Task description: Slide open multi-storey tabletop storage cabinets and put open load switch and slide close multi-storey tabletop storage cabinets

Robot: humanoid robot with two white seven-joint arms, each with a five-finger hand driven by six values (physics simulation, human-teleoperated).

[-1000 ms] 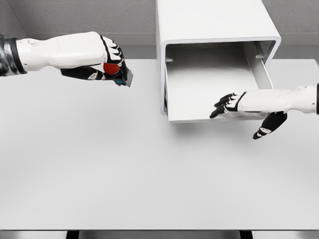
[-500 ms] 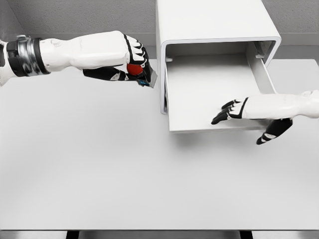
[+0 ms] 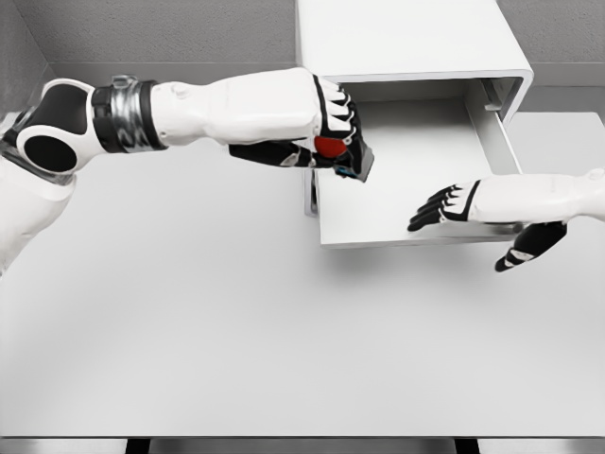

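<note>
Nearest the camera, the white table [image 3: 236,350] runs bare across the lower half of the view.

At about 3 o'clock, the right hand [image 3: 492,213] comes in from the right edge. Its fingers [image 3: 430,210] are extended and lie over the front lip of the drawer [image 3: 406,189], with the thumb [image 3: 525,248] below and outside the lip. The hand is loosely spread, not clenched; whether it actually touches the lip cannot be told.

The drawer is pulled out toward the camera from the cabinet [image 3: 406,43], which stands at 12 to 1 o'clock at the far side of the table. The drawer floor is white.

At about 11 o'clock from centre, the left arm [image 3: 142,118] reaches in from the left edge. The left hand [image 3: 326,123] is closed around the load switch [image 3: 340,156], a small dark body with a red part showing between the fingers. The switch is held above the left rear portion of the drawer, just at the cabinet's left wall, clear of the drawer floor.
</note>
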